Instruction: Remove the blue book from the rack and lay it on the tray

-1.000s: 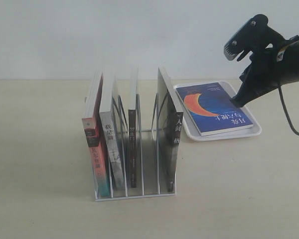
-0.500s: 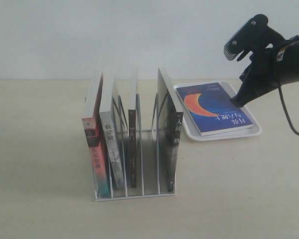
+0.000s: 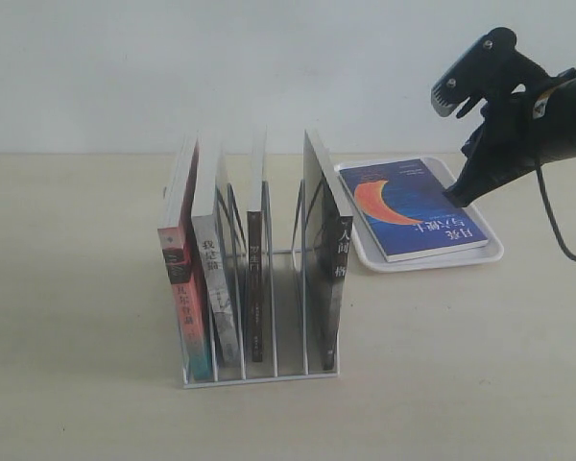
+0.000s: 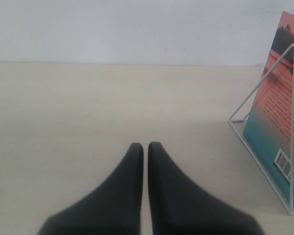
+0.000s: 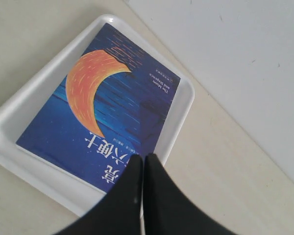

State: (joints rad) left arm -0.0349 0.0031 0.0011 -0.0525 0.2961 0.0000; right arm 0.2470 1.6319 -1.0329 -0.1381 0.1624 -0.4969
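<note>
The blue book [image 3: 413, 206] flat in the tray [image 3: 494, 252], right gripper [image 5: 143, 159] hovering over the tray, pinched together and empty, left gripper [image 4: 145, 146] closed on nothing too, rack [image 3: 269, 375] beside the tray.

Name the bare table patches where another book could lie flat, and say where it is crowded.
Bare table lies left of the rack and in front of the tray. Crowded: the tray, filled by the blue book, and the narrow gap between it and the rack.
</note>
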